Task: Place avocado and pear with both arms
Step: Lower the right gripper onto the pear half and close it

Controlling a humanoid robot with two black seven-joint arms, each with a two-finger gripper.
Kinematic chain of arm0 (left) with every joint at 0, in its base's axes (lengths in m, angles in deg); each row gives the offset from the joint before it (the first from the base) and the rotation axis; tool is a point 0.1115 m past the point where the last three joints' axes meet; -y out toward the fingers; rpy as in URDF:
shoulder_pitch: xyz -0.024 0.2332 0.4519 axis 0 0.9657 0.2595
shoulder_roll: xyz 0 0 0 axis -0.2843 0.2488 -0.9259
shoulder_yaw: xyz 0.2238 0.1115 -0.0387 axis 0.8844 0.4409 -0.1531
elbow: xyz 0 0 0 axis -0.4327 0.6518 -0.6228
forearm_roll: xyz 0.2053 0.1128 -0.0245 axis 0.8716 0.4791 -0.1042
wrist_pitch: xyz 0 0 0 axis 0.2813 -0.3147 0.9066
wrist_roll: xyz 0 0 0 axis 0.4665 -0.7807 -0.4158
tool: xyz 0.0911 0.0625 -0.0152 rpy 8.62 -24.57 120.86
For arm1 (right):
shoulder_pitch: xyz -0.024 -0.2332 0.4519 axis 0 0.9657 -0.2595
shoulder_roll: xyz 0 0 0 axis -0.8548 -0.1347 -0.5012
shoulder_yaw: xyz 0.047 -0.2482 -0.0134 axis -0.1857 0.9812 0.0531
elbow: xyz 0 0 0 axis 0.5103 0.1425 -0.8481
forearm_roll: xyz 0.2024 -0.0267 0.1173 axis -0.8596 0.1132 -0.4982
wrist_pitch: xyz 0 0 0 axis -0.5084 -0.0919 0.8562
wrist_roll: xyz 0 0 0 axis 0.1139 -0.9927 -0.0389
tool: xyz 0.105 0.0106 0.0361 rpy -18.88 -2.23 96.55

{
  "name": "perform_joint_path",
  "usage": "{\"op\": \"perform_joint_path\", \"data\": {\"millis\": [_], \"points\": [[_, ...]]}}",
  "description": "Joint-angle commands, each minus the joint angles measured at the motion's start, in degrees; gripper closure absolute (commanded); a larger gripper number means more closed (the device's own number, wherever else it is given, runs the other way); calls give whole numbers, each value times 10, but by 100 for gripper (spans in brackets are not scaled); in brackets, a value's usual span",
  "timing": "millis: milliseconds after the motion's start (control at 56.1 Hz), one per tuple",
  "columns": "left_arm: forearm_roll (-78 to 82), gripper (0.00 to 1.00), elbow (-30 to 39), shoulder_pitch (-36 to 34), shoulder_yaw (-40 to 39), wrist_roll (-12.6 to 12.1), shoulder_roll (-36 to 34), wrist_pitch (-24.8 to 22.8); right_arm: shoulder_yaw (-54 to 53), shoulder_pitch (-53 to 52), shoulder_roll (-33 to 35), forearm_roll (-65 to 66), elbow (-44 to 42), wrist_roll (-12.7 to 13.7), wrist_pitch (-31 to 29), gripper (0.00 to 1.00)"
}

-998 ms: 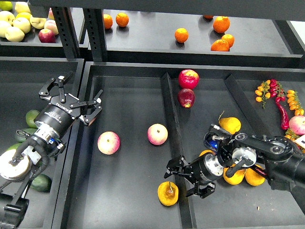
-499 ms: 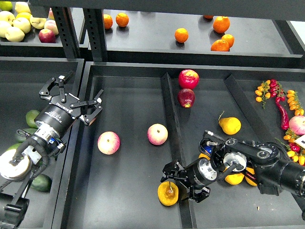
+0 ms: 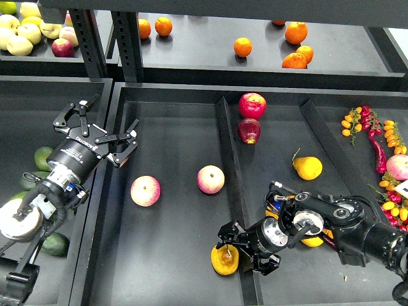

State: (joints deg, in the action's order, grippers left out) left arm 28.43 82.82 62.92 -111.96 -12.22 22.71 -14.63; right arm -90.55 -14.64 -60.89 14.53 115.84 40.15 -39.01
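Note:
The pear [image 3: 223, 261], yellow-orange with a dark brown blotch and a thin stem, lies at the front of the middle tray against the divider [image 3: 231, 178]. My right gripper [image 3: 237, 253] is open and low over the divider. Its fingers straddle the pear's right side; I cannot tell whether they touch it. Dark green avocados [image 3: 43, 157] lie in the left bin, another one [image 3: 56, 243] nearer the front, partly hidden by my left arm. My left gripper [image 3: 109, 122] is open and empty, above the wall between the left bin and the middle tray.
Two pink-yellow apples [image 3: 145, 190] [image 3: 210, 179] lie in the middle tray. Red apples [image 3: 252, 105], a yellow pear [image 3: 308, 167] and more pears under my right arm are in the right tray. Oranges [image 3: 242, 46] sit on the back shelf. Chillies [image 3: 376, 146] lie at the far right.
My right gripper has moved down and to the left, from beside the pear to straddling it. The pear and my left arm have not moved.

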Motion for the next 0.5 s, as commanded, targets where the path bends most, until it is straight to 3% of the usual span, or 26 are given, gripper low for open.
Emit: {"op": "perform_joint_path", "data": {"millis": [0, 160, 339, 481], "points": [[0, 0, 0, 0, 0, 0, 0, 0, 0, -1, -2, 0, -1, 0, 0, 7], [0, 0, 0, 0, 3, 0, 0, 0, -2, 1, -5, -1, -6, 0, 0, 19], [0, 0, 0, 0, 5, 0, 0, 0, -29, 16, -14, -1, -30, 0, 0, 50], [0, 0, 0, 0, 5, 0, 0, 0, -32, 20, -19, 0, -33, 0, 0, 63]]}}
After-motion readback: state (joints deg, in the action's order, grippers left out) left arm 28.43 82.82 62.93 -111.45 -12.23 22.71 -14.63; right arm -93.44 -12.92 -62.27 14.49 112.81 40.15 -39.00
